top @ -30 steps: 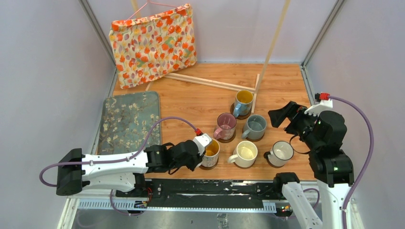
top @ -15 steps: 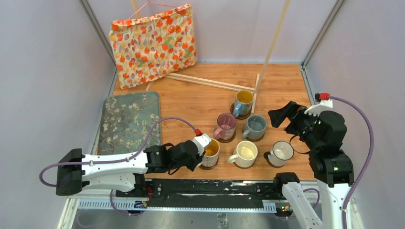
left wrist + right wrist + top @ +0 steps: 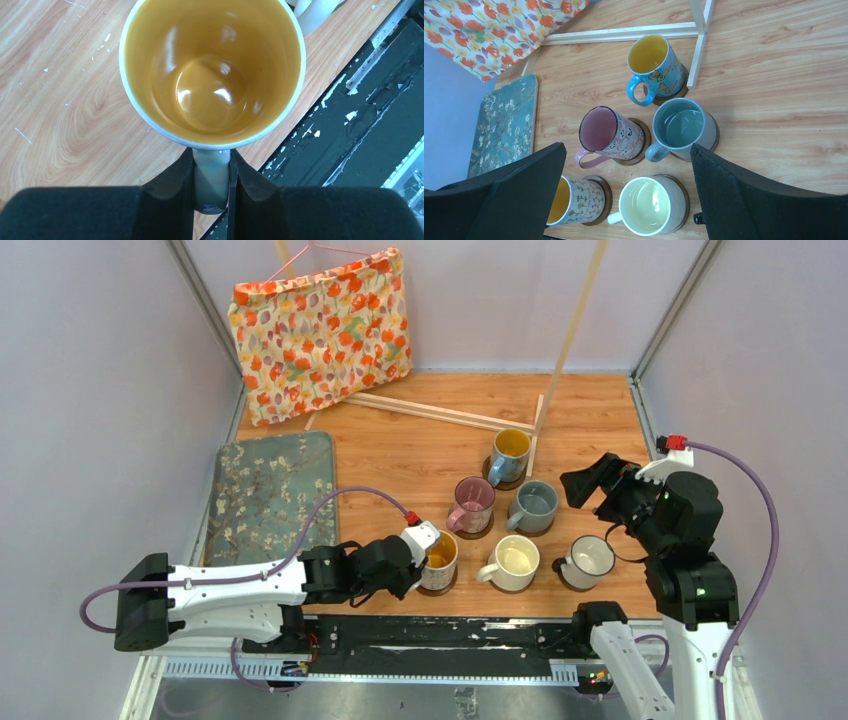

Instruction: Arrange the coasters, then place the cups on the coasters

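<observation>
My left jaws pinch the handle [image 3: 211, 175] of a pale mug [image 3: 212, 70] with a glossy orange inside, one finger on each side of the handle, just below the rim. The mug stands upright near the front edge of the wooden table [image 3: 400, 450], at the left end of the front row, over a dark round coaster [image 3: 606, 200]. I cannot tell whether its base rests fully on it. A cream mug [image 3: 516, 560] stands just beside it on the right, and a pink mug [image 3: 472, 505] is close behind. My right jaws are spread wide and empty, raised above the right side of the group.

I judge the mug to be stiff, glazed and slippery, fairly heavy for a hold by the handle alone, and easy to chip. It could tilt or swing in this grip, so a slow, low release seems wise.
</observation>
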Robot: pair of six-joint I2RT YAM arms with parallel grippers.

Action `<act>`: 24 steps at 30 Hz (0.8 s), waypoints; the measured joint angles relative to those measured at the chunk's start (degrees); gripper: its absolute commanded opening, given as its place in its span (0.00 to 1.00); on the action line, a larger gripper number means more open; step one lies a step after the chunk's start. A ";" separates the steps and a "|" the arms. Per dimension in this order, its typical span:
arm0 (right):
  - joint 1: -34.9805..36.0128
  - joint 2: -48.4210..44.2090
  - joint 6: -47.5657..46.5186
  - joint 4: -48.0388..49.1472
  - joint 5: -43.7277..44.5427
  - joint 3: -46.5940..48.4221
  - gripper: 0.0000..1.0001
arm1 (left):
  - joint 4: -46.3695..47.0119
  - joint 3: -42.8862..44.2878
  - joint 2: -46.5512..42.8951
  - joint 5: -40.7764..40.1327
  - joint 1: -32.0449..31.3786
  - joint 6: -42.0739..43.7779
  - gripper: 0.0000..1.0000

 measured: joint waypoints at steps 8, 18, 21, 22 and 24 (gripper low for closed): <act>0.00 0.00 0.00 0.00 0.00 -0.07 1.00 | 0.00 0.00 0.09 0.00 0.00 0.00 0.01; 0.00 0.00 0.00 0.00 -0.07 -0.07 1.00 | 0.00 0.00 0.09 0.02 0.00 -0.02 0.02; 0.00 0.00 0.00 0.00 -0.17 -0.07 1.00 | 0.00 0.00 0.09 0.02 0.00 -0.02 0.02; 0.00 0.00 0.00 0.00 -0.20 -0.07 1.00 | 0.00 0.00 0.09 0.02 0.00 -0.02 0.02; 0.00 0.00 0.00 0.00 -0.20 -0.07 1.00 | -0.04 0.00 0.09 0.02 0.00 -0.04 0.02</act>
